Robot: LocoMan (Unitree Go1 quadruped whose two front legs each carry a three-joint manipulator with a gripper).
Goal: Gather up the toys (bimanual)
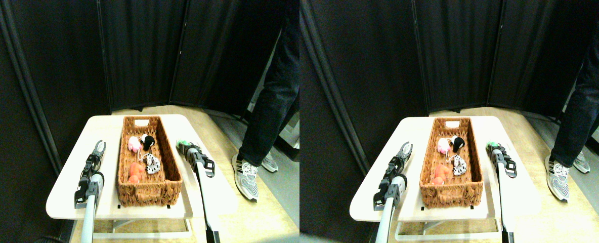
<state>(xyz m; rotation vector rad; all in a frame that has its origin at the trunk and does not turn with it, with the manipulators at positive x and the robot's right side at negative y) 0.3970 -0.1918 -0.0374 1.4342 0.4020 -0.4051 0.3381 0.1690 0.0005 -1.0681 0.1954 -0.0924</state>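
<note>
A long brown wicker basket stands lengthwise on the white table. Inside it lie toys: a pink one, a black-and-white one, a spotted black-and-white one and an orange one. A green toy sits on the table just right of the basket, at the very tip of my right gripper. My left gripper hovers over bare table left of the basket, open and holding nothing.
A person in dark trousers and striped sneakers stands on the wooden floor to the right of the table. Black curtain panels close off the back and left.
</note>
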